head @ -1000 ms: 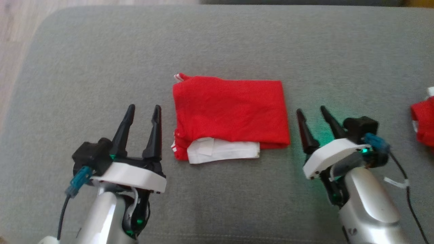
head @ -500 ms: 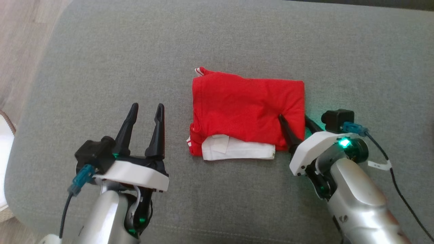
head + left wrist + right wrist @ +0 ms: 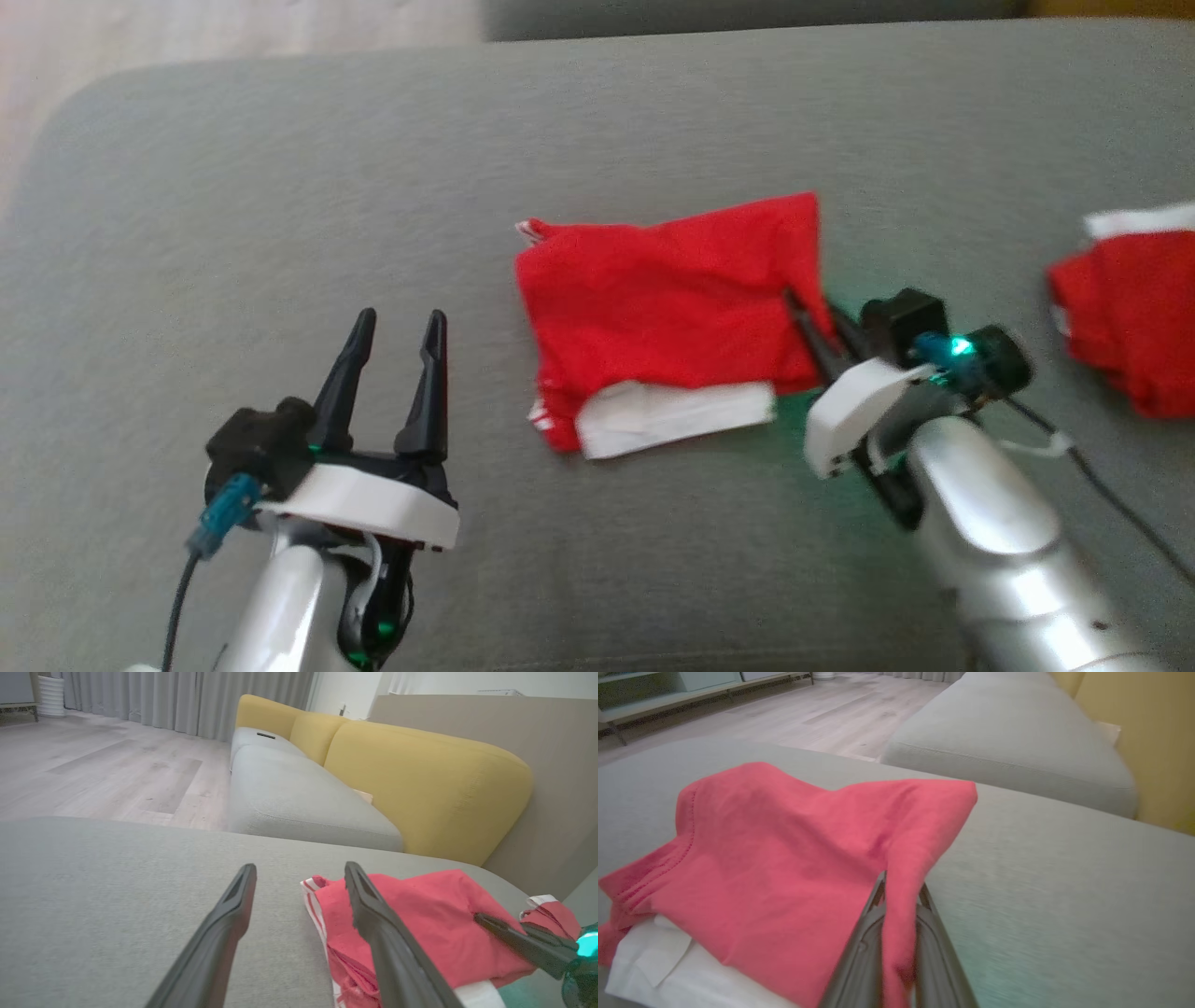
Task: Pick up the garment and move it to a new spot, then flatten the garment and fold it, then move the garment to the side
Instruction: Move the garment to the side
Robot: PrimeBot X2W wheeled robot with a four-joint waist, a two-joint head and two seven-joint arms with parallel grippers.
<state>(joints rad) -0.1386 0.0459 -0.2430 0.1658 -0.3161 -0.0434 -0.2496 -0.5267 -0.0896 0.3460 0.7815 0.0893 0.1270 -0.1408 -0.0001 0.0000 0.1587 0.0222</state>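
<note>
right claw [image 3: 901, 883], garment [image 3: 784, 858] edge pinched (wrist view)

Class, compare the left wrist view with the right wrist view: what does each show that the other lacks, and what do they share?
Left wrist: the left gripper, open, and a second red garment at far right. Right wrist: fabric pinched between the shut fingers of the right gripper. Shared: the folded red garment, that gripper, the grey cushion beneath.

The garment [image 3: 663, 299] is soft matt red cloth with a white band, the cushion [image 3: 280, 233] matt grey woven fabric, the floor [image 3: 93, 765] smooth pale wood.
</note>
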